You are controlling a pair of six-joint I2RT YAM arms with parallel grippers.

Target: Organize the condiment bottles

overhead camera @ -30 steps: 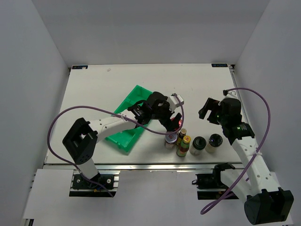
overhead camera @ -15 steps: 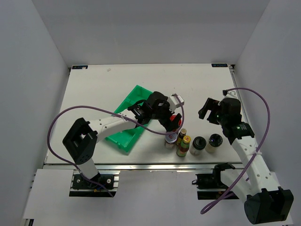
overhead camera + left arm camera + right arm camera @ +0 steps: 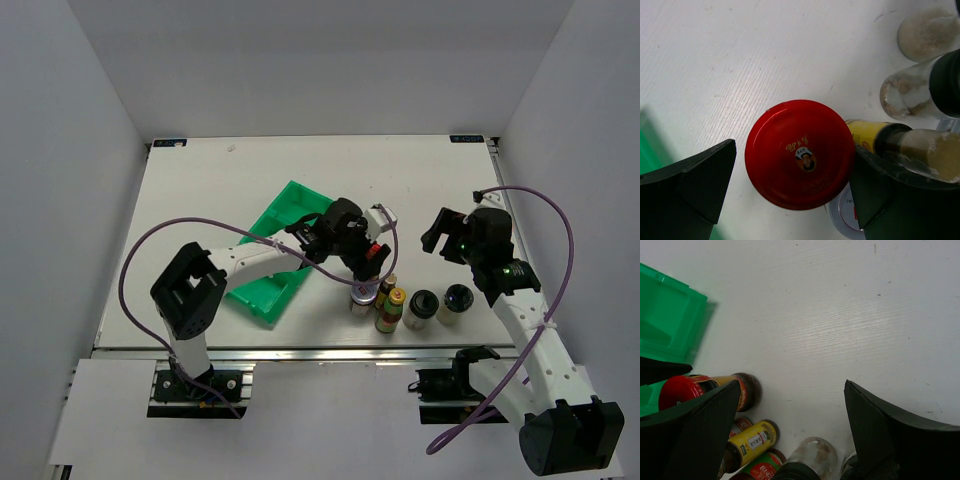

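Step in hand (a judgement, not an observation): approach for pickup of the red-capped jar (image 3: 800, 152), with none of the six condiment bottles sorted yet.

Locate the cluster close to the near edge of the tabletop (image 3: 200, 180), right of centre. Find the red-capped jar upright at the far-left corner of the cluster, just beside the silver-lidded jar (image 3: 364, 296) and the two slim bottles (image 3: 388, 300). Find the two black-lidded jars (image 3: 422, 308) on the side toward the right edge.

Note the left gripper (image 3: 790, 182) framing the red cap, fingers spread wide to either side, pinching nothing (height over the cap not determinable from the wrist view). Note the right gripper (image 3: 437, 230) apart from the cluster, toward the right edge, fingers likewise spread and empty.

Observe the green bin (image 3: 285, 205) left of the cluster, set diagonally to the tabletop edges.

Next move, as judged: lower the left gripper until both fingers bracket the jar body below the cap, then close. Expect little clearance on the side facing the slim bottles, one apparently touching the cap rim. Descend straight to avoid tipping neighbours.
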